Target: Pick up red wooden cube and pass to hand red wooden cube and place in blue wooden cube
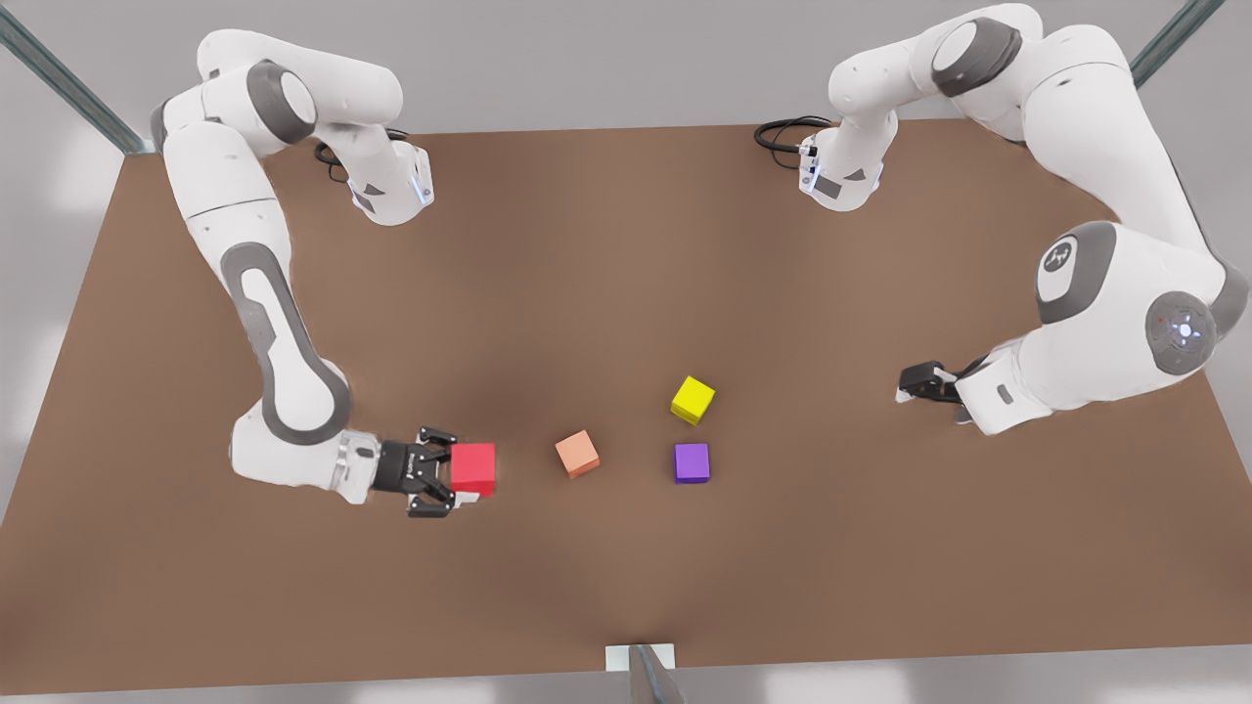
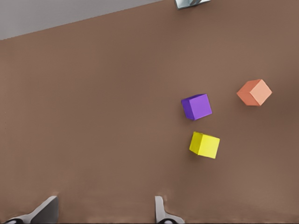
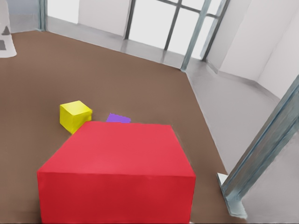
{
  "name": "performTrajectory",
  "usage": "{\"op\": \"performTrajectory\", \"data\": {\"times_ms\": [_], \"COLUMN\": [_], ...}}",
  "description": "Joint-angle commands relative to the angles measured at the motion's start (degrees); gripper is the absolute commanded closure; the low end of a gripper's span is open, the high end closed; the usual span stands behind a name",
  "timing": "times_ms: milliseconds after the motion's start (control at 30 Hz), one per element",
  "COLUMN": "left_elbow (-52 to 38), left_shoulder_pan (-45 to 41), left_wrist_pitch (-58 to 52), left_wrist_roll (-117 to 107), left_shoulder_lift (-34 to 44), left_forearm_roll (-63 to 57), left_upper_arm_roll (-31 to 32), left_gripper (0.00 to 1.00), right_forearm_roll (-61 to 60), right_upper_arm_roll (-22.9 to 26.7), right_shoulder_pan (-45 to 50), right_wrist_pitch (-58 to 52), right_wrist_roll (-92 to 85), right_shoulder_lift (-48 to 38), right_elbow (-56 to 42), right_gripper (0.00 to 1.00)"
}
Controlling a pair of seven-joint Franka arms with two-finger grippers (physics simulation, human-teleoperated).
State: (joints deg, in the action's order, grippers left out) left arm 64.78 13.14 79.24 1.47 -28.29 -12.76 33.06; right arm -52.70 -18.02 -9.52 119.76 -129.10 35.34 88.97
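the right hand [image 1: 458, 477], on the front view's left, is pinching the red wooden cube [image 1: 473, 467] between its fingers, low over the brown table [image 1: 587, 274]; in the right wrist view that cube [image 3: 117, 170] is sitting close against the camera. the left hand [image 1: 915, 383], on the front view's right, is waiting with fingers [image 2: 44, 210] spread, well apart from the red cube. between them are lying the salmon-orange cube [image 1: 577, 454], the yellow cube [image 1: 693, 400] and the purple cube [image 1: 692, 462]. the handover could probably go wrong if the cube is slipping in its grip, or if either arm is sweeping low and knocking those cubes. i cannot find a teal cube anywhere.
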Motion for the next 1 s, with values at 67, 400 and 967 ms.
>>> {"op": "performTrajectory", "data": {"times_ms": [67,400,967], "left_elbow": [24.9,22.0,18.5], "left_shoulder_pan": [-12.9,-11.0,-10.9], "left_wrist_pitch": [7.9,8.1,5.4], "left_wrist_roll": [-7.0,-6.8,-7.1], "left_shoulder_lift": [18.1,12.8,12.7], "left_forearm_roll": [6.0,8.7,7.9], "left_upper_arm_roll": [-20.8,-20.7,-20.4], "left_gripper": [0.00,0.00,0.00], "right_forearm_roll": [41.5,62.1,62.0], "right_upper_arm_roll": [9.1,14.3,16.4], "right_shoulder_pan": [-0.6,-0.4,-2.2], "right_wrist_pitch": [-20.6,-9.3,21.1], "right_wrist_roll": [39.5,40.2,39.3], "right_shoulder_lift": [-5.2,-5.1,-17.1], "right_elbow": [-2.2,-2.0,29.9], "right_gripper": [0.42,0.44,0.44]}}
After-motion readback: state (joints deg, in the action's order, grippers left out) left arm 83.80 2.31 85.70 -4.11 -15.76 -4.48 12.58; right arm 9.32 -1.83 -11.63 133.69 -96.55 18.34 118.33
